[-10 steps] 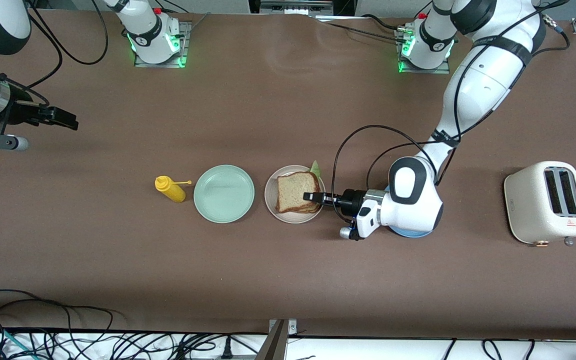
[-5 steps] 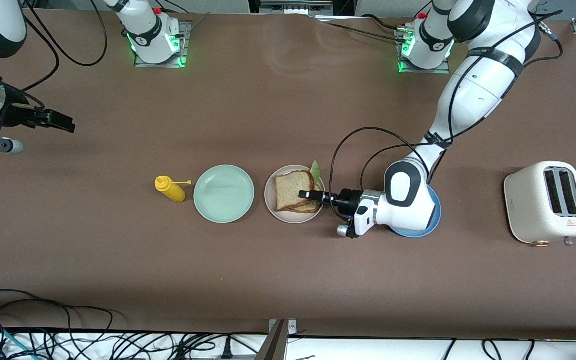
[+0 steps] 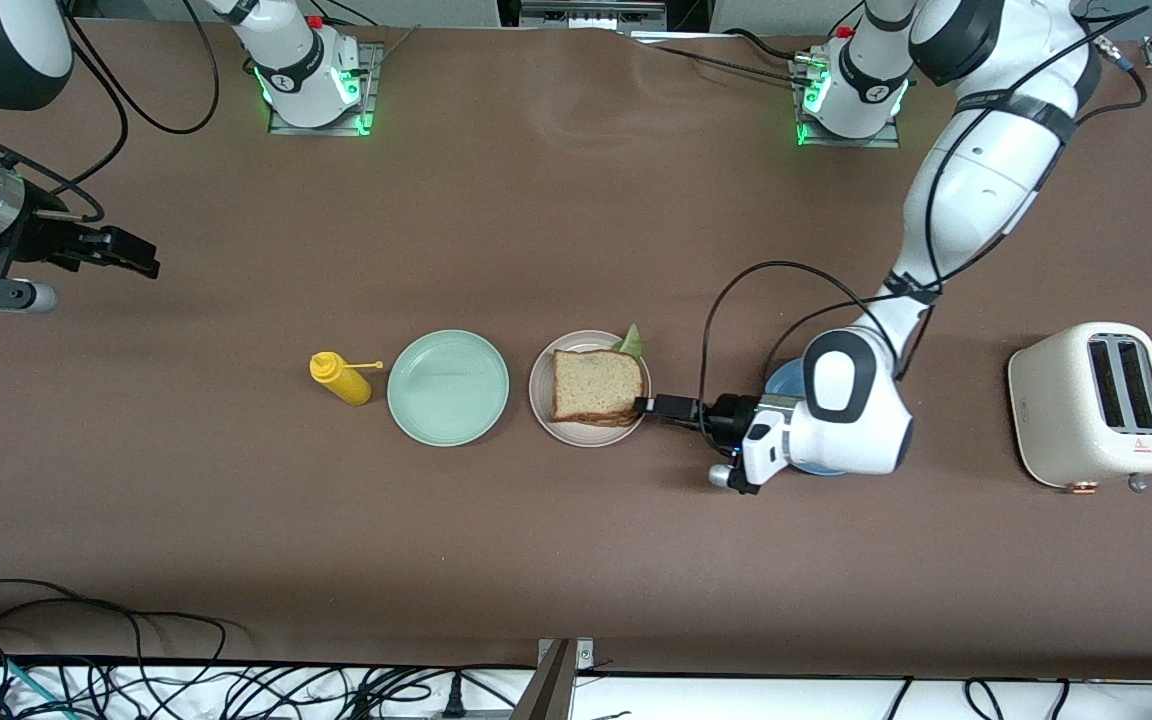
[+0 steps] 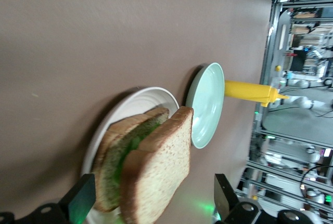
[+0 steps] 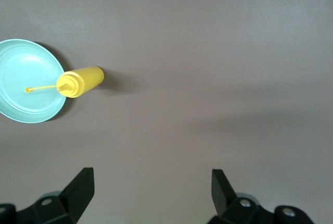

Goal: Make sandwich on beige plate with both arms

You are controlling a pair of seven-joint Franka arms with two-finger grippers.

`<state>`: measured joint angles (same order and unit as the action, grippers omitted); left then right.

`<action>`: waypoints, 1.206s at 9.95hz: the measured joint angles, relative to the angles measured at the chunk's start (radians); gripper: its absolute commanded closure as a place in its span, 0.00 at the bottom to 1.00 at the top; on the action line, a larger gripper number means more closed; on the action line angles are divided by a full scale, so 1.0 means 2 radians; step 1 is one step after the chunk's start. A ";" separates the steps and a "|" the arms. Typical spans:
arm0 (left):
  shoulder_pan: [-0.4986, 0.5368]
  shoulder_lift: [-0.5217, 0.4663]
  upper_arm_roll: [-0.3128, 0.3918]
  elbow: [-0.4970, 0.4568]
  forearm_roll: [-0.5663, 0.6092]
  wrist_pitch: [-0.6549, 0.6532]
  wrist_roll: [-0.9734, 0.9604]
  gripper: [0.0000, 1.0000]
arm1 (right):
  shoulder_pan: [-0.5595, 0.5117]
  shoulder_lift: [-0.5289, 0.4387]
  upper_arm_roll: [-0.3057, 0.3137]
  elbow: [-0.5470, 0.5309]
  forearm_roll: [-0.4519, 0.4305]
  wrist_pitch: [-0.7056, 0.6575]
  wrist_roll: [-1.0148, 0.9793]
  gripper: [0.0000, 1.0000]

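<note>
The sandwich (image 3: 596,386) sits assembled on the beige plate (image 3: 542,385), a top bread slice squared over the lower one with green lettuce (image 3: 630,343) poking out at the plate's edge toward the robots' bases. The left gripper (image 3: 658,406) hangs low just off the plate's rim at the left arm's end, its fingers (image 4: 80,202) spread apart and clear of the bread, nothing between them; in the left wrist view the sandwich stands straight ahead between the two open fingertips. The mint-green plate (image 3: 448,387) lies just past the beige one from that claw, and the yellow squeeze bottle (image 3: 340,377) past that again. A blue plate (image 3: 786,380) lies under the left wrist, with a cream toaster (image 3: 1093,403) well off toward the left arm's end. The right gripper (image 3: 126,251) waits high over bare brown table (image 3: 576,220) at the right arm's end, fingers (image 5: 78,188) wide apart and empty
</note>
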<state>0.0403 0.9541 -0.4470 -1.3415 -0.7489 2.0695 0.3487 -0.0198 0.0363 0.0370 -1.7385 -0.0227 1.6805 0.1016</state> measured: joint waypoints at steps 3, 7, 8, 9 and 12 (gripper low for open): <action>0.023 -0.047 0.001 0.002 0.123 -0.013 -0.017 0.00 | 0.005 0.000 0.016 0.000 0.000 0.004 0.012 0.00; 0.047 -0.147 0.004 0.005 0.314 -0.112 -0.133 0.00 | 0.005 0.000 0.016 0.001 0.000 0.004 0.014 0.00; 0.047 -0.176 0.005 0.006 0.348 -0.143 -0.166 0.00 | 0.005 0.000 0.016 0.001 0.000 0.004 0.015 0.00; 0.047 -0.204 0.005 0.006 0.383 -0.169 -0.187 0.00 | 0.005 0.000 0.016 0.001 0.000 0.004 0.015 0.00; 0.024 -0.299 0.060 -0.010 0.423 -0.219 -0.213 0.00 | 0.007 0.001 0.019 0.004 0.000 0.005 0.015 0.00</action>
<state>0.0881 0.3566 -0.3264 -1.3609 0.0972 1.6324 -0.0782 -0.0068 0.0390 0.0757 -1.7315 -0.0231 1.6904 0.1315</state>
